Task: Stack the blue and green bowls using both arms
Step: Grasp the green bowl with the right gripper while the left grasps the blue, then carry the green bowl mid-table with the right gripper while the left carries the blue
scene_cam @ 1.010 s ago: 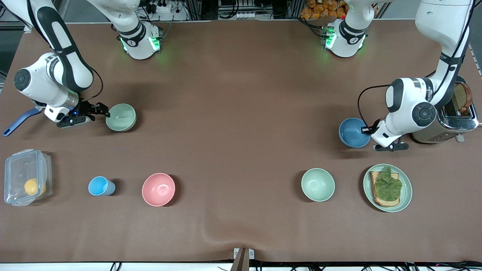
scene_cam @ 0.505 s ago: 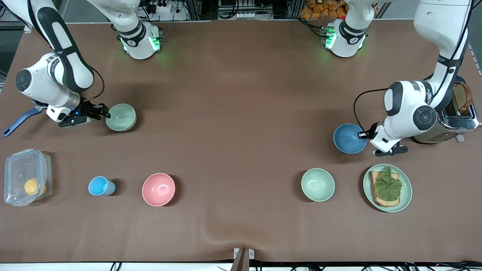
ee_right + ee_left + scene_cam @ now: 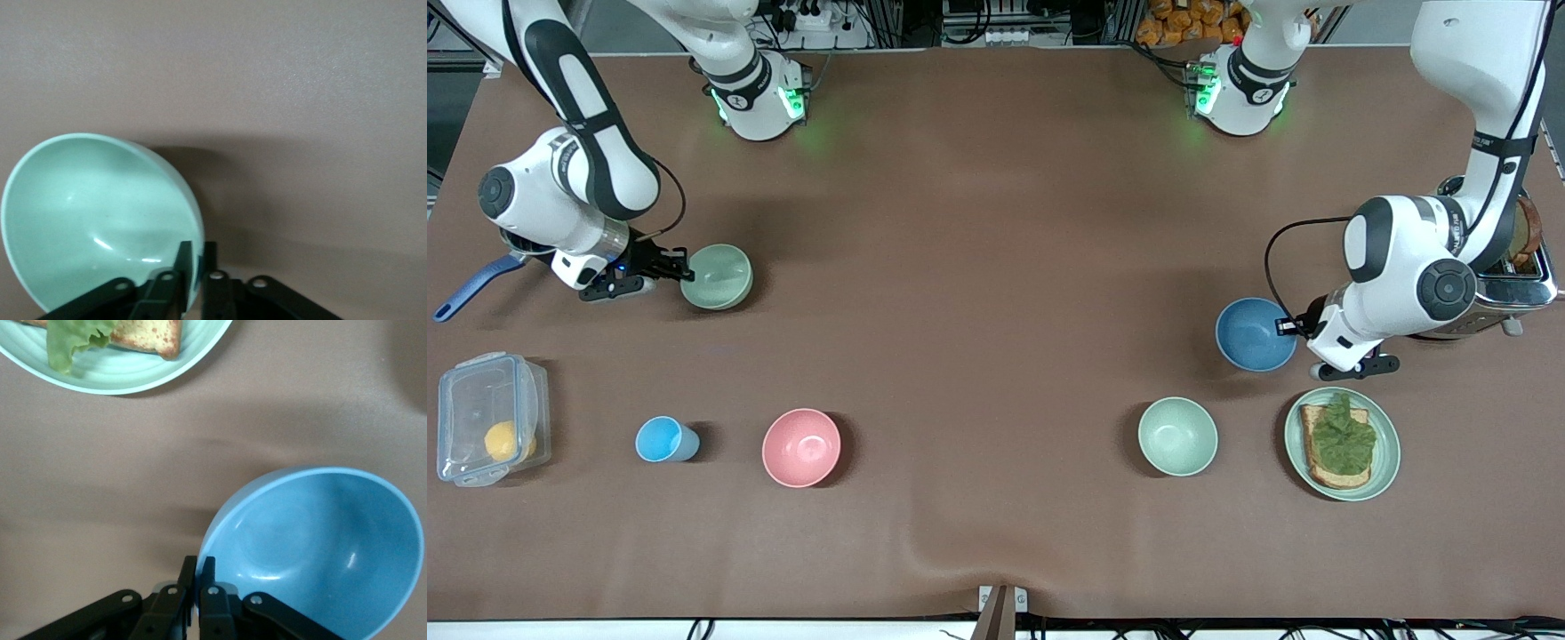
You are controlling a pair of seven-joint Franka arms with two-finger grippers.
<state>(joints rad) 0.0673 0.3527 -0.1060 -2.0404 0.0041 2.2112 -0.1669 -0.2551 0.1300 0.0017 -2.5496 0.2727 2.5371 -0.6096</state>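
The blue bowl (image 3: 1256, 334) is near the left arm's end of the table, beside the toaster. My left gripper (image 3: 1288, 327) is shut on its rim; in the left wrist view the fingers pinch the rim of the tilted blue bowl (image 3: 320, 547). The sage-green bowl (image 3: 718, 276) is near the right arm's end. My right gripper (image 3: 682, 265) is closing on its rim, one finger inside and one outside, as the right wrist view shows on the green bowl (image 3: 93, 213).
A mint bowl (image 3: 1177, 436) and a mint plate (image 3: 1389, 458) with toast and lettuce lie nearer the camera than the blue bowl. A toaster (image 3: 1507, 276) stands by the left arm. A pink bowl (image 3: 801, 447), light-blue cup (image 3: 663, 439) and plastic box (image 3: 489, 418) lie nearer the camera.
My left gripper has carried the blue bowl a little toward the camera and the plate. My right gripper has shifted the green bowl slightly toward the table's middle.
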